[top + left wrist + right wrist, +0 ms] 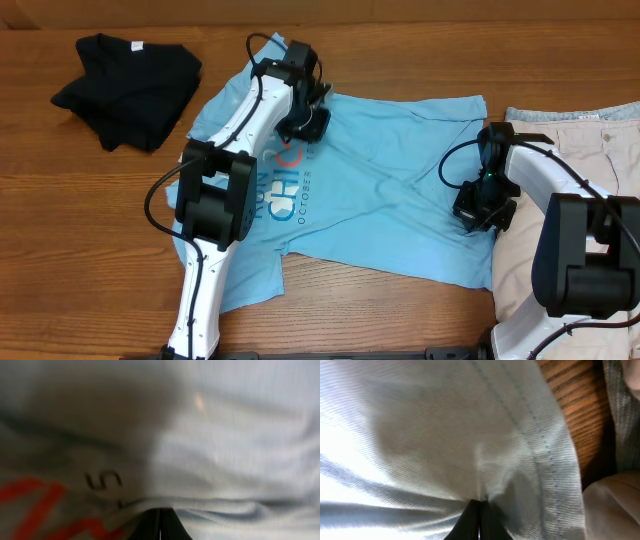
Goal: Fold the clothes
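Left gripper (303, 125): jaws together, pinching a fold of the light blue T-shirt (400, 190) at upper centre of the overhead frame, beside the lettering. Right gripper (483, 215): jaws likewise clamped on the same shirt, at its stitched edge, centre right. Three garments lie on the table (400, 30): one T-shirt spread across the middle, one black garment (125, 88) bunched at upper left, one pair of beige shorts (610, 150) along the right edge.

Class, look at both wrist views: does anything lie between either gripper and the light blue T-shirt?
Nothing visible does. The left gripper and the right gripper are each shut directly on the light blue T-shirt.
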Robot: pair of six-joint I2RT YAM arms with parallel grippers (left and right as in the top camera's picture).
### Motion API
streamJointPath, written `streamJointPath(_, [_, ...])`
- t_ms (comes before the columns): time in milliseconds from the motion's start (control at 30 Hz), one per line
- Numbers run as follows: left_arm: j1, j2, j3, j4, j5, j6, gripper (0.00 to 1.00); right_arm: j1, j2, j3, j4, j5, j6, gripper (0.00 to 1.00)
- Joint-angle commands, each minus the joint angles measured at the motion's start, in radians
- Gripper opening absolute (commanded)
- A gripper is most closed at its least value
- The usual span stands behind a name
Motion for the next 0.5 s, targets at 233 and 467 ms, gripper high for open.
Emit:
streamJointPath(233, [0.066,0.032,-0.018,0.222,-0.037,-0.131,0.04,-0.008,0.008,0.003,0.017,-0.050,-0.003,0.04])
streamJointPath(467, [0.078,0.031,0.211,-0.098,-0.046,-0.034,0.07,-0.008,-0.044,0.092,0.014,-0.140,-0.064,0.04])
